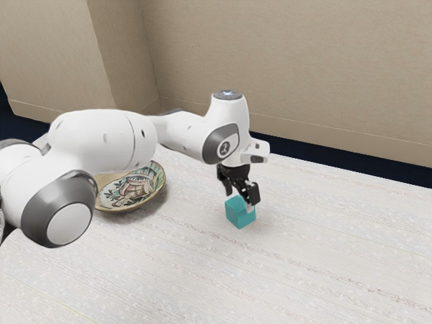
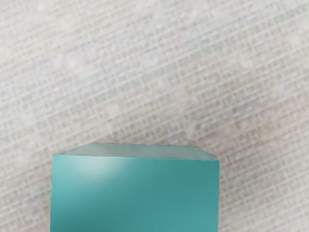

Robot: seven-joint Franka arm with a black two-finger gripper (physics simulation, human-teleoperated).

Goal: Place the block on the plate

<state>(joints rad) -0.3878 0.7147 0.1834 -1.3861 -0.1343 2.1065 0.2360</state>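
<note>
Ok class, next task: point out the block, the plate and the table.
Block [image 1: 233, 214]: exterior view, on a side face.
Plate [image 1: 132, 189]: exterior view, on the painted inner face.
Table [image 1: 304, 270]: exterior view, on the bare top.

An indoor room — beige walls [image 1: 283, 67], dark floor [image 1: 405, 173], pale tabletop [image 1: 304, 270] — exact kind unclear.

A pale, whitish-grey counter [image 1: 304, 263] is showing fine, streaky lines and a close, woven-looking grain. Lying on it, toward the exterior view's left, is a painted plate [image 1: 160, 177], its yellowish rim curving up. A teal block [image 1: 237, 214] is sitting upright on the counter, apart from the plate.
</note>
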